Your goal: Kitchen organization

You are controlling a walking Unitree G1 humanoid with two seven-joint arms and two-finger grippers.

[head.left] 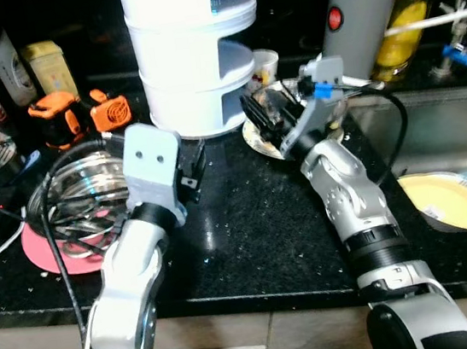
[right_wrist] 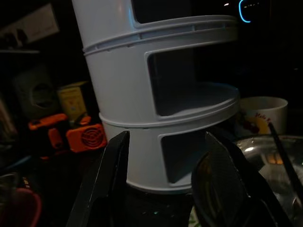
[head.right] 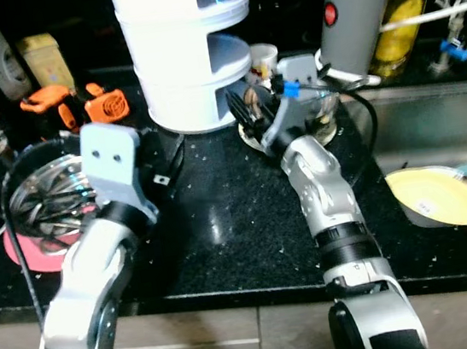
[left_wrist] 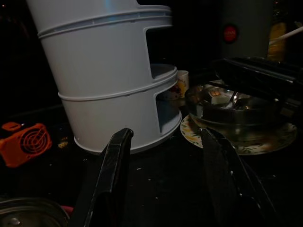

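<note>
Both my arms reach out over the black bench (head.left: 249, 224). My left gripper (left_wrist: 165, 179) hangs well above the bench with its jaws wide apart and nothing between them; straight ahead of it, a short way off, stands the white tiered rack (head.left: 187, 51), its open shelves facing toward my right side. My right gripper (right_wrist: 165, 184) also has its jaws spread and empty, and it sits at the near edge of a steel bowl (left_wrist: 227, 111) that rests on a patterned plate (left_wrist: 236, 139); the rack is just ahead of this gripper and slightly to its left. Inside the bowl I can make out a utensil handle and some small pieces, but not what they are. Behind the bowl, beside the rack's base, is a small white cup (right_wrist: 262, 113). Off to the left of my left gripper lie an orange fan (head.left: 109, 113) and another orange gadget (head.left: 53, 112), with a yellow tin (head.left: 49, 65) behind them. Close beside my left forearm a glass bowl (head.left: 82, 199) sits on a pink mat (head.left: 50, 254). To the right of my right arm is the sink (head.left: 434, 131), holding a yellow plate (head.left: 448, 202), and a grey kettle (head.left: 363, 15) stands behind it.
</note>
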